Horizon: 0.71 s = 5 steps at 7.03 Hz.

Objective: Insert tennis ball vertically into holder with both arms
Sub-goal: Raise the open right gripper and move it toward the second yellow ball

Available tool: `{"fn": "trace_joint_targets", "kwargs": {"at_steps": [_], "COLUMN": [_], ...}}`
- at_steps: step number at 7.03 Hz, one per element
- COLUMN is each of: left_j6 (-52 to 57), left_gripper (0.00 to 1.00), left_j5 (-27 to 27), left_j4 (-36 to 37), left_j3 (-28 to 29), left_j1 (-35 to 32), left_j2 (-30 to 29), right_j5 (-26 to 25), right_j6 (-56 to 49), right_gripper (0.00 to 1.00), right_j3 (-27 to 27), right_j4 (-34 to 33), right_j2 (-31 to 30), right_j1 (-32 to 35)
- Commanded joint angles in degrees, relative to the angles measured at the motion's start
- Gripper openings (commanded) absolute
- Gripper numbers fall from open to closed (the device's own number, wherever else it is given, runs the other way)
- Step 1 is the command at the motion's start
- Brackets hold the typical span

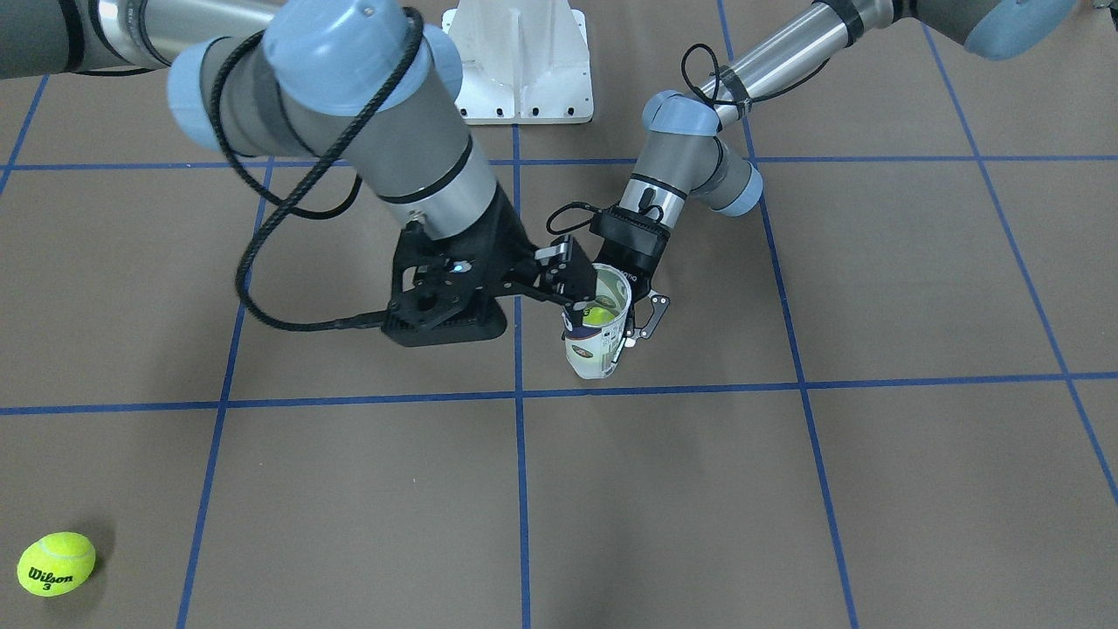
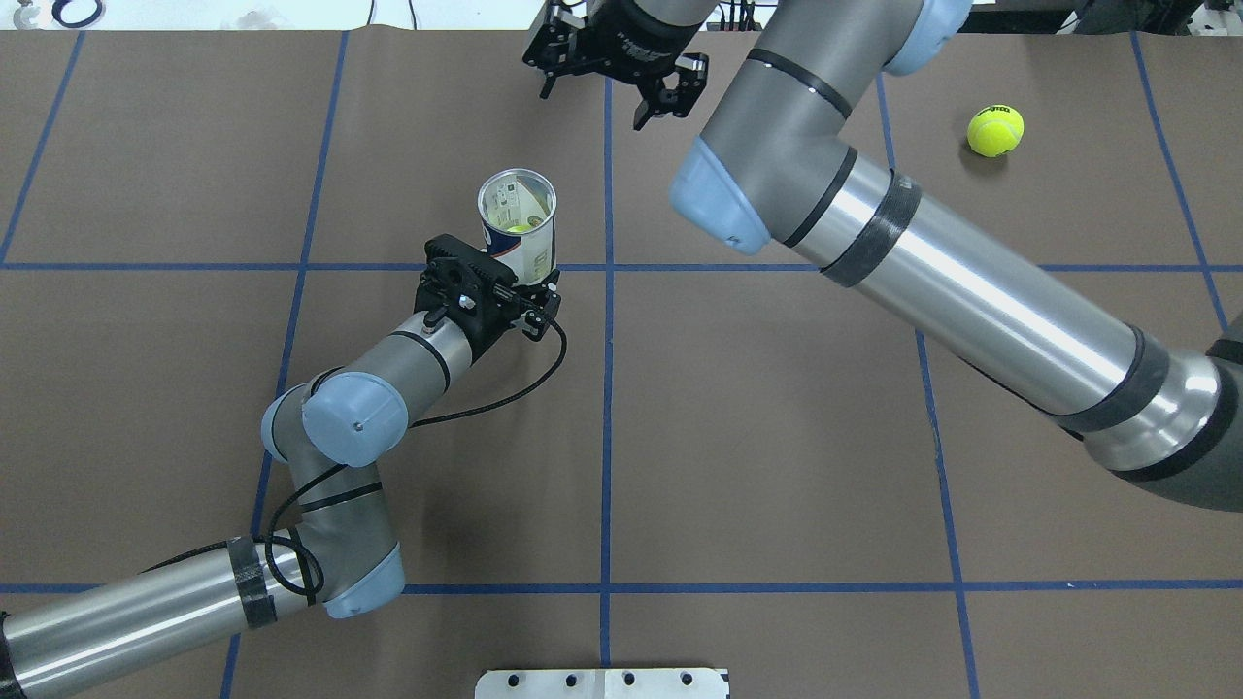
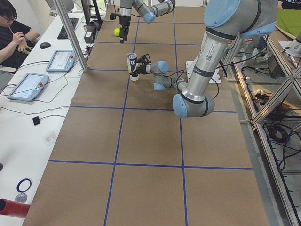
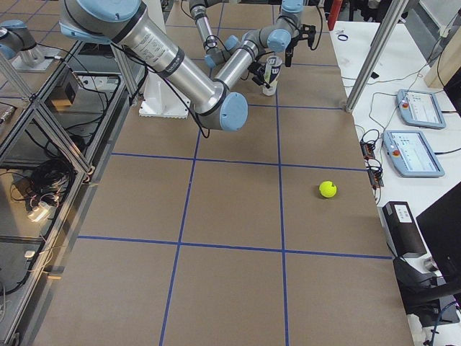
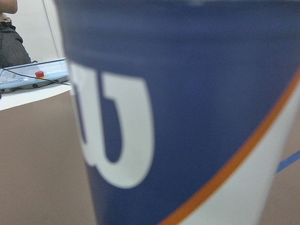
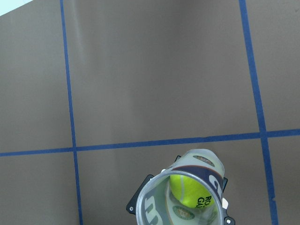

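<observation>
Inside upright clear holder (image 1: 594,354), yellow-green tennis ball (image 6: 190,187)

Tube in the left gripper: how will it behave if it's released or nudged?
Probably tippy: the holder is taller than wide and stands upright. It is likely light and thin-walled: clear plastic with one tennis ball low inside as ballast. The left gripper clamps its wall, and a hard squeeze may flex it.

The holder (image 4: 270,79) stands upright, a tennis ball (image 4: 328,189) lying well apart.
</observation>
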Motion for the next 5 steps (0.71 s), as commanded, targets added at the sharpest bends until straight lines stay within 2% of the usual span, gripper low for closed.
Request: {"fn": "trace_joint_targets", "kwargs": {"at_steps": [1, 3, 5], "left_j6": [0.00, 0.00, 0.00], "left_gripper": [0.73, 0.73, 0.74], "left_j5": [-0.04, -0.04, -0.13], "left_j4": [0.03, 0.03, 0.03], "left_j3": [-0.17, -0.17, -0.26], "left_j1": [0.00, -0.09, -0.35], "left_j2": [-0.09, -0.09, -0.09], "right_j5": [0.06, -0.03, -0.38], "right_j6": [-15.74, -31.66, -51.06], "right_gripper": [0.99, 0.99, 0.99], "right_j3": [-0.38, -1.78, -9.22], "right_j4": [-0.30, -0.39, 0.40], "right_j2": [-7.51, -14.46, -18.60], "right_j1": [7.73, 12.93, 17.77]}}
